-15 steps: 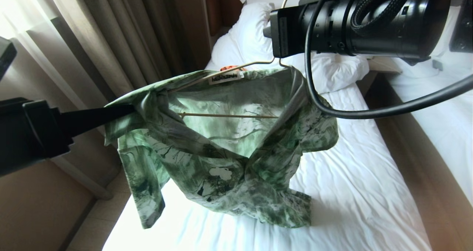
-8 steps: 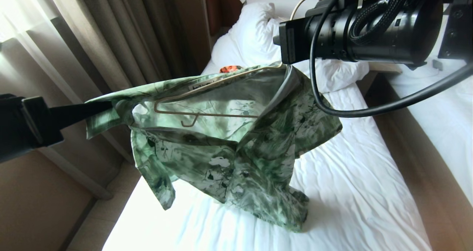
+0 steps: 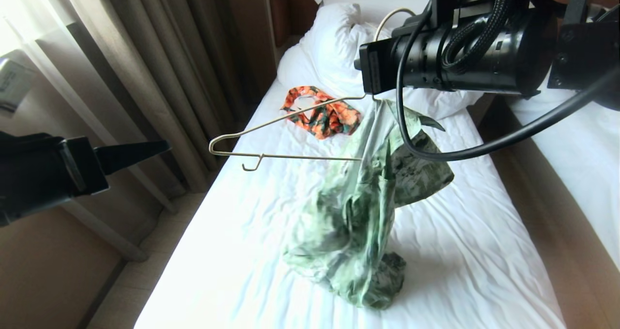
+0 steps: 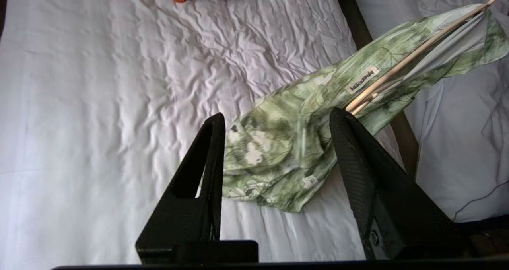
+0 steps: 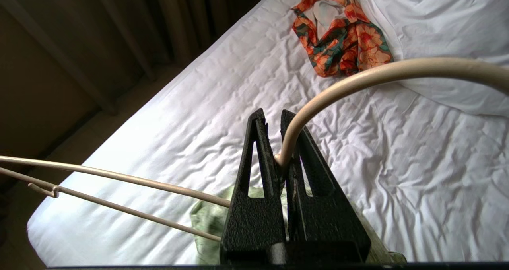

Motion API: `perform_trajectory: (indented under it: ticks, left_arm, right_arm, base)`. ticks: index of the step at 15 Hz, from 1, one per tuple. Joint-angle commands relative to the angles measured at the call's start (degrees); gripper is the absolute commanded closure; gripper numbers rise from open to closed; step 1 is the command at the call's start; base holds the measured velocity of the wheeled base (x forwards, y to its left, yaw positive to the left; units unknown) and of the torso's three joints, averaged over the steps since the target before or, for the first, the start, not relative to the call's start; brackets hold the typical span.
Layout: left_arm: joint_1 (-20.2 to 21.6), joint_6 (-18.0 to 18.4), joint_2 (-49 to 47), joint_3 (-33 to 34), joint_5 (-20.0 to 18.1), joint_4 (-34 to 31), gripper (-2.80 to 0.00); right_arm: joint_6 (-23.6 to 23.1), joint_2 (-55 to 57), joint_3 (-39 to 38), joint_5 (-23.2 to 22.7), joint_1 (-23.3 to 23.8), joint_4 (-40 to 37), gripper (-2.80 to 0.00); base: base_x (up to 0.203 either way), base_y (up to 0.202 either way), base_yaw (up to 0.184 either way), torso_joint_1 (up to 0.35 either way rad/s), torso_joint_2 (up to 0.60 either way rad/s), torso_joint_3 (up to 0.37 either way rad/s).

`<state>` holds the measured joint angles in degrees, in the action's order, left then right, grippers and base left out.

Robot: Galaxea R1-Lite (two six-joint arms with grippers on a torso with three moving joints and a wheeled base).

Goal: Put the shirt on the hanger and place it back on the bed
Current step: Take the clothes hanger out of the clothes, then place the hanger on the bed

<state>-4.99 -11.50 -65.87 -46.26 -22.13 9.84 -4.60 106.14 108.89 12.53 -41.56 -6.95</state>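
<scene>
While hanger (image 3: 271, 142) juts bare, shirt (image 3: 361, 222) droops crumpled, mottled green

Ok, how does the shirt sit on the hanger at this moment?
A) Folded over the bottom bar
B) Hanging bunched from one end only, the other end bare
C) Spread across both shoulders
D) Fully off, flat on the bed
B: the shirt droops from the hanger end nearer the right end effector, while the opposite end sticks out bare above the bed.

Black all over: right arm (image 3: 465, 53) a fat cylinder with braided cable and looping hose; textured triangular fingers (image 4: 203, 182) with cut-outs.
</scene>
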Motion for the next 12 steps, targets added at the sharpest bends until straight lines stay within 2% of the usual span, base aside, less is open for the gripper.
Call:
perform_trajectory:
  ticks: [1, 5, 8, 9, 12]
  left_arm:
    - [0.4, -0.1, -0.2, 2.1, 0.0, 0.5, 0.00]
    - [5.3, -0.2, 6.4, 10.1, 0.1, 3.0, 0.00]
    - [8.9, 0.0, 12.3, 16.0, 0.3, 2.8, 0.00]
    - [9.1, 0.0, 13.8, 17.5, 0.3, 2.8, 0.00]
    - [9.1, -0.1, 16.5, 21.0, 0.2, 2.9, 0.00]
  right_arm:
    - [0.0, 0.6, -0.4, 0.1, 0.0, 0.1, 0.00]
    - [4.8, 0.5, -7.6, 0.3, 0.7, 6.4, 0.00]
    - [15.0, 0.1, -16.4, 0.5, 2.9, 12.9, 0.00]
    - [16.4, 0.3, -20.0, 0.5, 4.6, 13.4, 0.00]
    - [15.3, 3.8, -27.8, 0.6, 12.1, 10.8, 0.00]
  base:
    - [0.000, 0.000, 0.000, 0.000, 0.00, 0.000]
    - [0.000, 0.000, 0.000, 0.000, 0.00, 0.000]
    - [0.000, 0.000, 0.000, 0.000, 0.00, 0.000]
    - [0.000, 0.000, 0.000, 0.000, 0.00, 0.000]
    - [0.000, 0.000, 0.000, 0.000, 0.00, 0.000]
